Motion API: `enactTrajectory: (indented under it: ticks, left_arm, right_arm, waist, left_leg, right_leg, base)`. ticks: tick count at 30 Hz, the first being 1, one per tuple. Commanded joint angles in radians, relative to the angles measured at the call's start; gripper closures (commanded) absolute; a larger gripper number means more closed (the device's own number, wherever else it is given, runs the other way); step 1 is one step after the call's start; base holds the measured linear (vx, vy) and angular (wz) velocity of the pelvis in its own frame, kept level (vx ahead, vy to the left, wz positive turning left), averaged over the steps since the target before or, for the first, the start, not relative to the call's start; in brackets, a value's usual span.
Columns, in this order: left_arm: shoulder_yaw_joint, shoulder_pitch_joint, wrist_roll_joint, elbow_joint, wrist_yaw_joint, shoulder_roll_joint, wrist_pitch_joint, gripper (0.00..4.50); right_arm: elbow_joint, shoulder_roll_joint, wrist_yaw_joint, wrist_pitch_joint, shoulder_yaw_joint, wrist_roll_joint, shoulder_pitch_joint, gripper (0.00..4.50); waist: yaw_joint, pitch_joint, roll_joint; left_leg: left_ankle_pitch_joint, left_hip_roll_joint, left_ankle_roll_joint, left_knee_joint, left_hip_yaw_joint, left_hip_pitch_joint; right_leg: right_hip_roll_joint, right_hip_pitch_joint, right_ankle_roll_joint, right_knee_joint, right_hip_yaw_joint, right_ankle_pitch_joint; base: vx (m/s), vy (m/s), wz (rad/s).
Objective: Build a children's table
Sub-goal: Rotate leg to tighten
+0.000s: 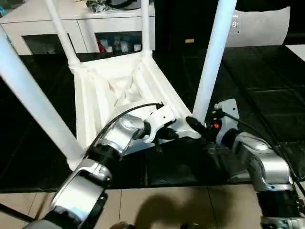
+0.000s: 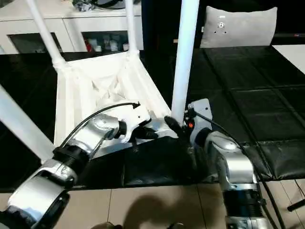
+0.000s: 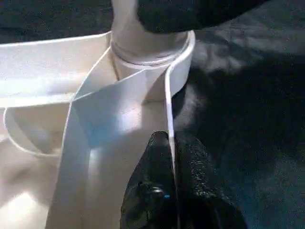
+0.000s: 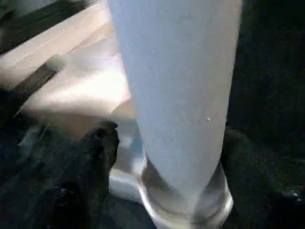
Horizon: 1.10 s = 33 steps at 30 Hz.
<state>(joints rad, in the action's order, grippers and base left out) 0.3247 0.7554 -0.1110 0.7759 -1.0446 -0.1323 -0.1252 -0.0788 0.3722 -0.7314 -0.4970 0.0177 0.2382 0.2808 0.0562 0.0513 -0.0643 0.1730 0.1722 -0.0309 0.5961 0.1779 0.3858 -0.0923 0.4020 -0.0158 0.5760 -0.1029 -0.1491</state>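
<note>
The children's table lies upside down on a black mat, its ribbed white top (image 1: 95, 102) facing up. Several white legs stand in its corner sockets. The near-right leg (image 1: 212, 57) rises just in front of my right arm. My left gripper (image 1: 164, 133) is shut on the thin rim (image 3: 169, 95) of the top, close to that leg's socket, with one finger (image 3: 152, 191) on each side of the rim. My right gripper (image 1: 198, 125) is open around the base of the near-right leg (image 4: 176, 86). One finger (image 4: 102, 143) stands slightly apart from it.
A white cabinet with glass doors (image 1: 47, 24) stands behind the table. A grey cushion (image 2: 238, 26) leans at the back right. The black mat (image 1: 267, 95) stretches to the right, and beige floor tiles (image 1: 167, 205) lie along its near edge.
</note>
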Motion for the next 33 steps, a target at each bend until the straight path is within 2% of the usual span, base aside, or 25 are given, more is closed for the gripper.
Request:
enactTrajectory:
  ticks: [1,3,4,5,7,9,13,15,17,18,19,20,24,33]
  left_arm:
    - [0.03,0.008,0.022,-0.064,-0.105,-0.015,0.078,4.5]
    - [0.036,0.002,0.028,-0.069,-0.138,-0.026,0.096,4.5]
    - [0.05,-0.01,0.038,-0.084,-0.207,-0.055,0.118,4.5]
    - [0.056,-0.015,0.043,-0.089,-0.24,-0.068,0.136,4.5]
    - [0.064,-0.021,0.055,-0.1,-0.298,-0.09,0.156,4.5]
    - [0.074,-0.025,0.057,-0.107,-0.341,-0.11,0.176,4.5]
    - [0.1,-0.026,0.044,-0.106,-0.428,-0.152,0.231,4.5]
    - [0.103,-0.025,0.045,-0.106,-0.437,-0.157,0.239,4.5]
    - [0.104,-0.024,0.048,-0.105,-0.441,-0.159,0.246,4.5]
    - [0.104,-0.022,0.053,-0.107,-0.45,-0.161,0.248,4.5]
    - [0.104,-0.021,0.055,-0.107,-0.455,-0.161,0.249,4.5]
    - [0.105,-0.02,0.055,-0.108,-0.457,-0.161,0.25,4.5]
    - [0.11,-0.019,0.055,-0.102,-0.462,-0.153,0.26,4.5]
    - [0.109,-0.017,0.057,-0.102,-0.473,-0.156,0.263,4.5]
  right_arm:
    - [0.02,0.041,-0.146,0.052,-0.054,0.02,-0.019,0.65]
    - [0.017,0.056,-0.171,0.057,-0.049,0.029,-0.021,0.51]
    - [0.017,0.085,-0.237,0.065,-0.037,0.055,-0.022,0.51]
    - [0.017,0.1,-0.268,0.066,-0.037,0.063,-0.022,0.29]
    - [0.018,0.136,-0.337,0.097,-0.054,0.06,-0.026,0.17]
    - [-0.001,0.167,-0.375,0.126,-0.076,0.049,-0.021,0.12]
    - [-0.034,0.213,-0.514,0.168,-0.108,0.067,-0.009,0.12]
    - [-0.04,0.216,-0.536,0.173,-0.111,0.073,-0.005,0.39]
    - [-0.048,0.219,-0.555,0.178,-0.115,0.076,-0.002,0.39]
    - [-0.054,0.223,-0.583,0.179,-0.124,0.086,0.002,0.52]
    - [-0.057,0.224,-0.591,0.179,-0.127,0.09,0.003,0.68]
    - [-0.061,0.223,-0.597,0.183,-0.131,0.092,0.007,0.68]
    - [-0.111,0.206,-0.616,0.221,-0.154,0.073,0.033,0.97]
    - [-0.137,0.196,-0.663,0.193,-0.17,0.099,0.062,1.76]
  waist:
    - [0.007,-0.07,0.01]
    - [0.014,-0.07,0.013]
    - [0.021,-0.069,0.016]
    - [0.027,-0.07,0.014]
    - [0.038,-0.072,0.01]
    - [0.045,-0.071,0.012]
    - [0.058,-0.073,0.016]
    - [0.058,-0.072,0.016]
    - [0.059,-0.073,0.016]
    - [0.06,-0.073,0.013]
    - [0.061,-0.073,0.015]
    - [0.062,-0.073,0.012]
    - [0.06,-0.074,0.014]
    - [0.064,-0.075,0.015]
  left_leg:
    - [0.268,0.055,0.081,-0.068,-0.022,-0.018]
    - [0.268,0.055,0.083,-0.068,-0.021,-0.018]
    - [0.277,0.057,0.081,-0.068,-0.02,-0.02]
    - [0.276,0.059,0.078,-0.068,-0.021,-0.022]
    - [0.265,0.064,0.074,-0.07,-0.021,-0.023]
    - [0.269,0.066,0.069,-0.071,-0.02,-0.025]
    - [0.259,0.064,0.074,-0.068,-0.019,-0.021]
    - [0.254,0.065,0.076,-0.068,-0.019,-0.021]
    - [0.252,0.065,0.074,-0.068,-0.02,-0.022]
    - [0.254,0.065,0.074,-0.068,-0.02,-0.023]
    - [0.251,0.066,0.074,-0.068,-0.019,-0.022]
    - [0.252,0.066,0.073,-0.068,-0.02,-0.022]
    - [0.262,0.064,0.065,-0.068,-0.02,-0.021]
    - [0.251,0.064,0.073,-0.067,-0.019,-0.021]
  right_leg:
    - [-0.07,-0.059,-0.178,-0.082,0.047,-0.313]
    - [-0.07,-0.057,-0.179,-0.079,0.047,-0.323]
    - [-0.071,-0.055,-0.173,-0.083,0.046,-0.358]
    - [-0.073,-0.055,-0.171,-0.081,0.047,-0.366]
    - [-0.071,-0.051,-0.173,-0.078,0.049,-0.348]
    - [-0.07,-0.048,-0.182,-0.075,0.05,-0.326]
    - [-0.076,-0.052,-0.183,-0.071,0.051,-0.332]
    - [-0.075,-0.051,-0.185,-0.07,0.05,-0.331]
    - [-0.074,-0.051,-0.188,-0.07,0.05,-0.329]
    - [-0.073,-0.05,-0.19,-0.069,0.05,-0.326]
    - [-0.073,-0.051,-0.192,-0.069,0.05,-0.321]
    - [-0.074,-0.051,-0.193,-0.069,0.05,-0.32]
    - [-0.074,-0.052,-0.193,-0.07,0.048,-0.336]
    - [-0.073,-0.052,-0.194,-0.069,0.049,-0.323]
  base:
    - [0.0,0.0,0.0]
    - [0.0,0.0,0.0]
    - [0.0,0.0,0.0]
    - [0.0,0.0,0.0]
    - [0.0,0.0,0.0]
    - [0.0,0.0,0.0]
    - [0.0,0.0,0.0]
    - [0.0,0.0,0.0]
    - [0.0,0.0,0.0]
    - [0.0,0.0,0.0]
    - [0.0,0.0,0.0]
    - [0.0,0.0,0.0]
    - [0.0,0.0,0.0]
    - [0.0,0.0,0.0]
